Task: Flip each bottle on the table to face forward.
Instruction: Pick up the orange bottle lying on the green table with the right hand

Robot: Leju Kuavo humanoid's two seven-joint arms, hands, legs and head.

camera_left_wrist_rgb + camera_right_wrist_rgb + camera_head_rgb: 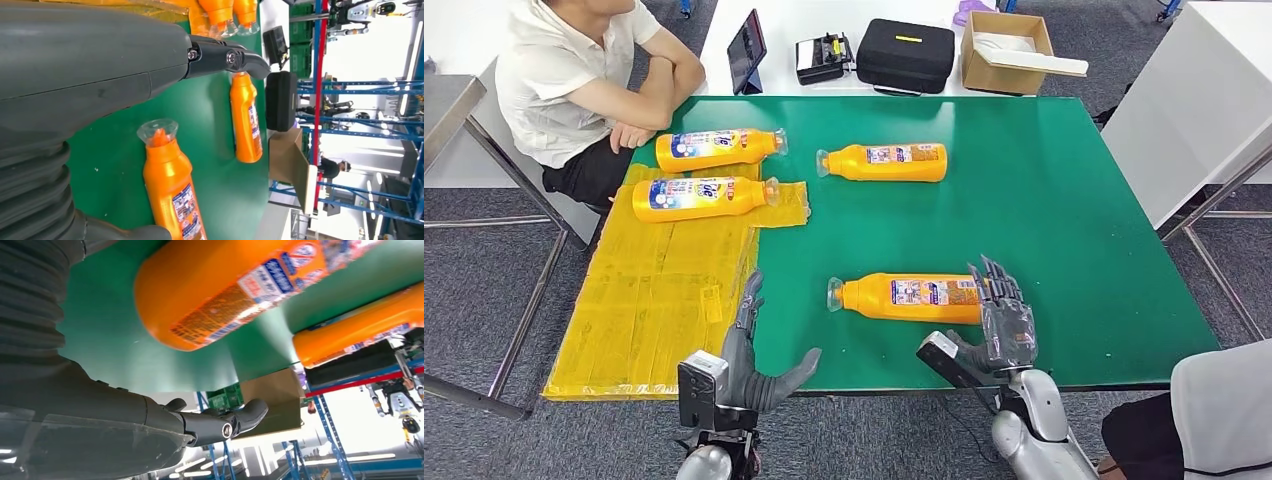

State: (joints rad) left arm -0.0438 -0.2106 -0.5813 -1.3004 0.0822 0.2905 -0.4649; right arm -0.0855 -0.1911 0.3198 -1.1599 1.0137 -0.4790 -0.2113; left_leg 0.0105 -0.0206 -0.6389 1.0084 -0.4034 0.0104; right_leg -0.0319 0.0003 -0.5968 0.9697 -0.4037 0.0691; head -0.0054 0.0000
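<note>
Several orange bottles lie on their sides on the green table. The nearest bottle points its clear cap left. My right hand stands at its base end, fingers straight and spread, gripping nothing. Another bottle lies mid-table farther back. Two more bottles rest at the back left, on and beside a yellow sheet. Near the table's front edge my left hand hovers open, left of the nearest bottle.
A seated person leans an arm on the back left corner. Someone else's sleeve shows at the front right. Behind the table stand a tablet, a black case and a cardboard box.
</note>
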